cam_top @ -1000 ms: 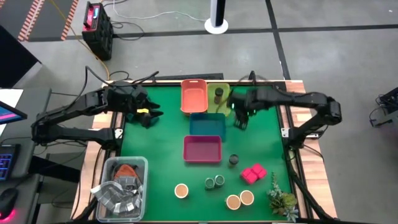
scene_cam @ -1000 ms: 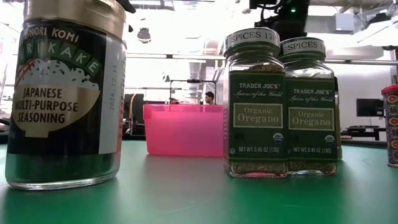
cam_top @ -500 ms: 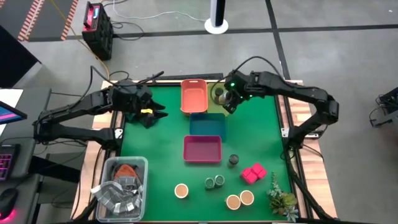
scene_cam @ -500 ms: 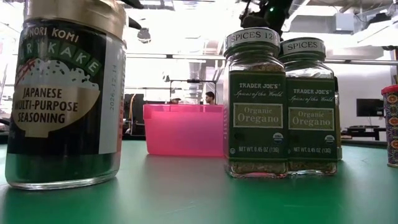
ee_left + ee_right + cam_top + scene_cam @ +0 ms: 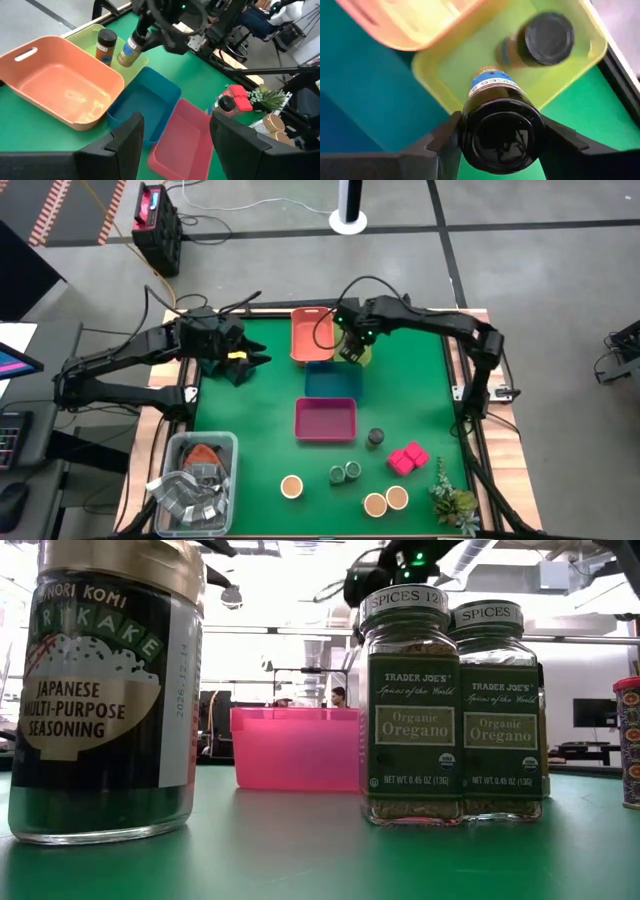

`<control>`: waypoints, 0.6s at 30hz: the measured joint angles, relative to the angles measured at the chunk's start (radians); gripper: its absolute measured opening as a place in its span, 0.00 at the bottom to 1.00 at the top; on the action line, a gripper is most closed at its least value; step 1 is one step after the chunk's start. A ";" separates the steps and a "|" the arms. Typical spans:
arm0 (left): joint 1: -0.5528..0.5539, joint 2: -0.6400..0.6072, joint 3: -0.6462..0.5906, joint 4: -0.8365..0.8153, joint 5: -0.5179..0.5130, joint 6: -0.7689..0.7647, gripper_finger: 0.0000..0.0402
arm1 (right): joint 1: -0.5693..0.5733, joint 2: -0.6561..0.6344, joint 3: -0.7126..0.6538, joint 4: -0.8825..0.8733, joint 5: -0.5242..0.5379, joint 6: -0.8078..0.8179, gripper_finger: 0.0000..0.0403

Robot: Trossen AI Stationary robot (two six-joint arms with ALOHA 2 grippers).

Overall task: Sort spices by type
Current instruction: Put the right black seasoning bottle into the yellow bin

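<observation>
Your right claw (image 5: 500,145) pinches a dark-lidded jar (image 5: 500,132) above the yellow tray (image 5: 570,70), likely to join its twin (image 5: 547,37) standing inside, while your left claw (image 5: 245,362) waits spread over the surface (image 5: 260,430).

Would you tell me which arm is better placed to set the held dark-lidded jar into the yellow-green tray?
The right. Its right gripper already grips the dark-lidded jar above the yellow-green tray, beside the jar standing there. The left gripper is empty, off to the table's left side.
</observation>
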 joint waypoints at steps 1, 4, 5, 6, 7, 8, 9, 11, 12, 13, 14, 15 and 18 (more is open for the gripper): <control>-0.005 0.000 0.000 -0.001 -0.002 -0.005 0.54 | -0.004 0.009 0.001 -0.009 0.000 0.006 0.58; -0.025 0.000 0.000 -0.005 -0.026 -0.013 0.54 | -0.016 0.023 0.001 -0.019 -0.020 0.012 0.58; -0.032 0.000 0.000 -0.005 -0.044 -0.010 0.54 | -0.021 0.025 0.001 -0.018 -0.030 0.012 0.58; -0.039 -0.002 0.000 -0.006 -0.056 -0.009 0.54 | -0.027 0.025 0.001 -0.011 -0.039 0.013 0.59; -0.045 -0.002 0.000 -0.005 -0.069 -0.007 0.54 | -0.031 0.024 0.001 -0.002 -0.045 0.013 0.59; -0.048 -0.003 0.000 -0.005 -0.078 -0.006 0.54 | -0.037 0.023 0.002 0.001 -0.048 0.014 0.60; -0.052 -0.003 0.000 -0.005 -0.088 -0.006 0.54 | -0.043 0.020 0.002 -0.001 -0.049 0.014 0.60; -0.057 -0.003 0.000 -0.005 -0.095 -0.001 0.54 | -0.054 0.019 0.002 -0.007 -0.051 0.014 0.62; -0.058 -0.003 0.000 -0.005 -0.095 0.006 0.54 | -0.058 0.018 0.002 -0.008 -0.052 0.014 0.63; -0.059 -0.003 0.000 -0.005 -0.096 0.012 0.54 | -0.059 0.018 0.002 -0.009 -0.053 0.014 0.63; -0.059 -0.003 0.000 -0.004 -0.098 0.015 0.54 | -0.059 0.018 0.002 -0.011 -0.052 0.014 0.63; -0.059 -0.003 0.000 -0.004 -0.100 0.019 0.54 | -0.059 0.018 0.002 -0.011 -0.053 0.014 0.63; -0.059 -0.003 0.000 -0.004 -0.103 0.025 0.54 | -0.056 0.018 0.002 -0.006 -0.056 0.020 0.64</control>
